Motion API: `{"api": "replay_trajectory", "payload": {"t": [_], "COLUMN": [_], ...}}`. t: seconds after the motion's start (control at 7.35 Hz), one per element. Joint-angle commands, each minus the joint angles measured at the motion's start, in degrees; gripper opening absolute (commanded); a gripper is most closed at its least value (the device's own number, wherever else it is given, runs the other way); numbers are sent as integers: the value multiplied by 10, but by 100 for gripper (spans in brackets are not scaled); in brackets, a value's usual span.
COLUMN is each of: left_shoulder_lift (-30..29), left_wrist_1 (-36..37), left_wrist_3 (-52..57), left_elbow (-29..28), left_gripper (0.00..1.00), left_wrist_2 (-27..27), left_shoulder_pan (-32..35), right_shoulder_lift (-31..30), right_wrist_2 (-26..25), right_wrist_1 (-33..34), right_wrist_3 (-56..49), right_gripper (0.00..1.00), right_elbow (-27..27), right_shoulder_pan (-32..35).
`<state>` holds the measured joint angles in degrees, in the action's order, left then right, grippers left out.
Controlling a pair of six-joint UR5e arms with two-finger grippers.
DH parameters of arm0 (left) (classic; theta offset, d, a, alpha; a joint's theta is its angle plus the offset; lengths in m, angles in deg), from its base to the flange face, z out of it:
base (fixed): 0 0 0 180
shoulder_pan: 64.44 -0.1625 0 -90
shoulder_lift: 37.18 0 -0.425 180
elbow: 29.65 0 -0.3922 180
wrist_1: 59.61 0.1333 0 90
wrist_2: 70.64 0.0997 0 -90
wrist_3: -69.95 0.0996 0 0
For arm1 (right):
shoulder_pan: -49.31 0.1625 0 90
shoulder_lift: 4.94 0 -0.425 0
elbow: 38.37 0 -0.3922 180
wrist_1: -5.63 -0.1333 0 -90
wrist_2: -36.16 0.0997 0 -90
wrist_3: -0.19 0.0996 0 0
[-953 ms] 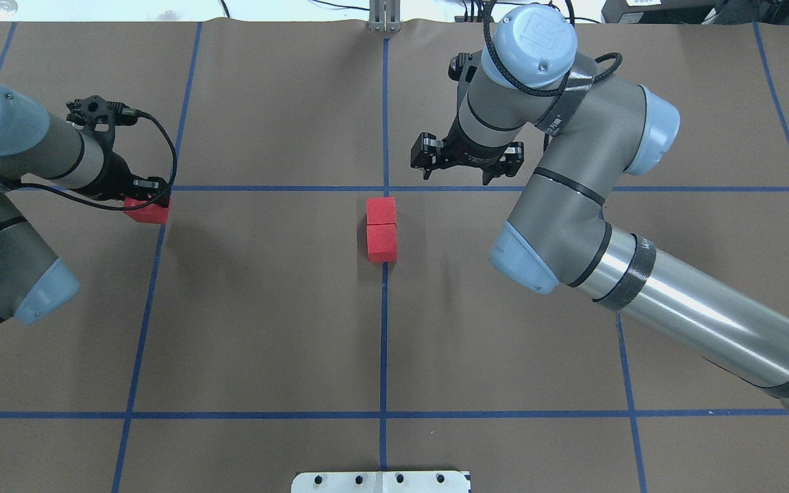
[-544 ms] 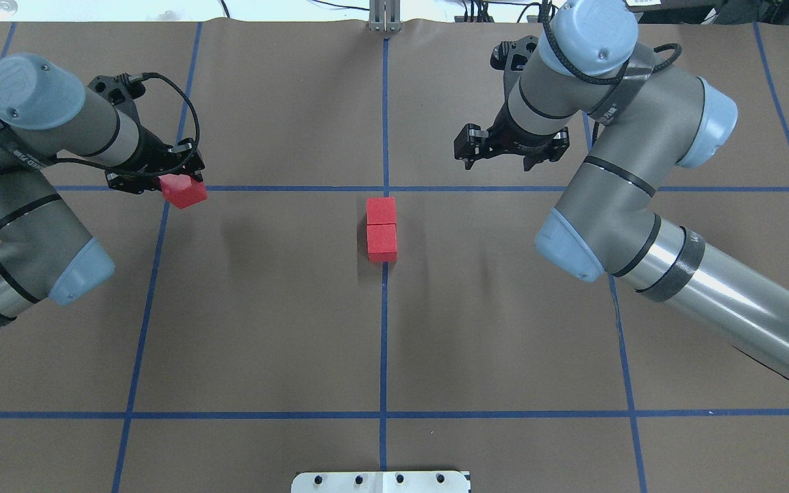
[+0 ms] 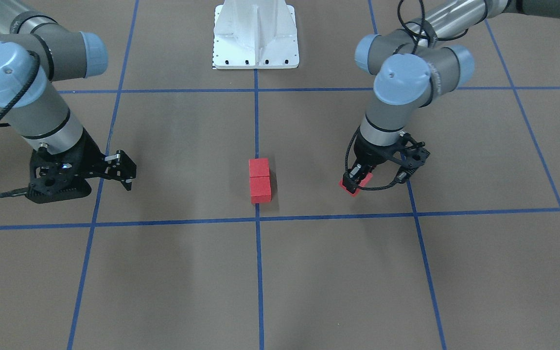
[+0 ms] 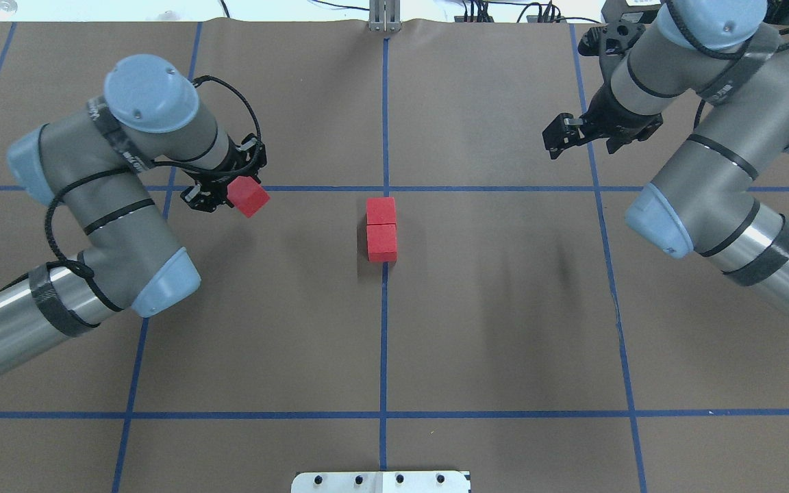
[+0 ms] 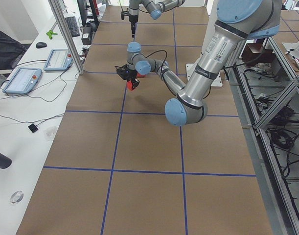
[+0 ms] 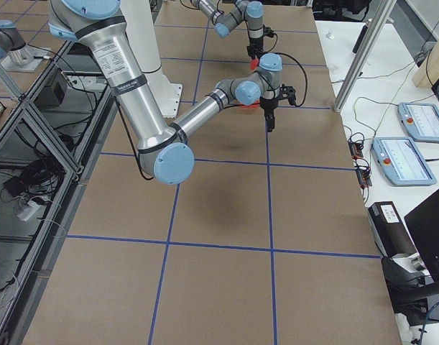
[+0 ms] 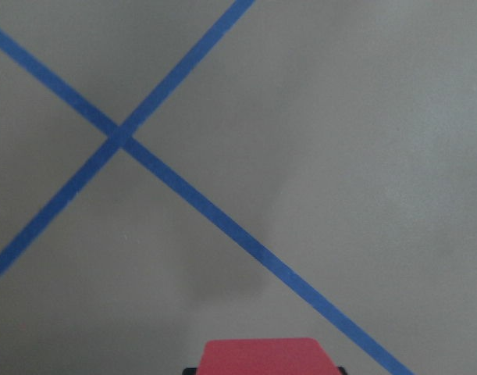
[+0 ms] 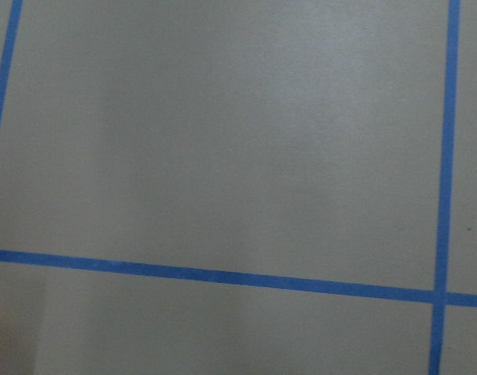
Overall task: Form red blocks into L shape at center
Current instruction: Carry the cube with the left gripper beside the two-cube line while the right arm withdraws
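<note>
Left gripper [image 4: 232, 194] carried red block [image 4: 248, 196] centreward, apparently aloft.

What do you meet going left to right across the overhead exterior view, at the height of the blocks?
left gripper, shut on the held red block → pair of touching red blocks → right gripper, open and empty

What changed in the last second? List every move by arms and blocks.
The left gripper, shut on the third red block, lifted it off the surface and carried it toward the center. The right gripper, open, pulled back from the center toward the robot's right. The two red blocks stayed put, touching in a line.
</note>
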<state>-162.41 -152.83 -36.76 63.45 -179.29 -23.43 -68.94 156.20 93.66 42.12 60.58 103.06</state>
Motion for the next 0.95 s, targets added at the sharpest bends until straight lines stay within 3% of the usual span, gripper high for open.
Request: {"api": "replay_trajectory", "payload": {"t": [0.0,0.41,0.82], "left_shoulder_lift": [-52,-153,-201], "left_wrist_1": [61,61,62], "left_wrist_3": [-111,-217,-303], "left_elbow": [-10,-154,-225], "left_gripper": [0,0,0], "left_wrist_2": [21,23,20], "left_shoulder_pan": [-32,-38,-40], "right_shoulder_lift": [-46,-89,-132], "right_wrist_2": [36,56,57], "right_wrist_1": [2,-18,-58], "right_wrist_3": [-130,-161,-157], "right_gripper": [99,99,99], "right_elbow": [-2,8,24], "right_shoulder_pan": [42,58,57]}}
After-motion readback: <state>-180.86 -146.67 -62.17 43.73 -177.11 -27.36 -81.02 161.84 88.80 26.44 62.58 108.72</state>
